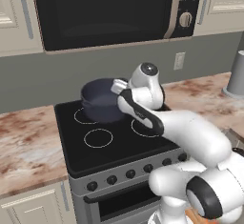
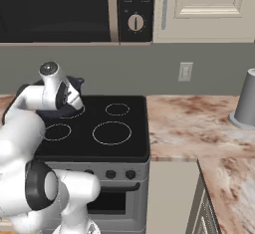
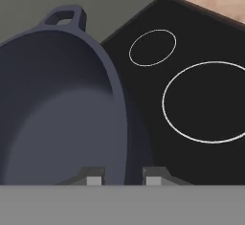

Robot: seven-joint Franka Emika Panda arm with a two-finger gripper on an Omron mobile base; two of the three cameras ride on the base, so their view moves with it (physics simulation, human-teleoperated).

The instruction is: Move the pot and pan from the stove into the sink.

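With its fingers astride the rim, one inside the wall and one outside, the end effector [image 3: 123, 177] is pinching the pot [image 1: 101, 100] at its near edge. That pot sits over the rear left burner of the stove [image 1: 119, 144], possibly already a little raised; I cannot tell. A one-sided rim grip will let a deep pot swing, so lift straight and slowly, keep it level, clear the cooktop, then carry it steadily toward the sink
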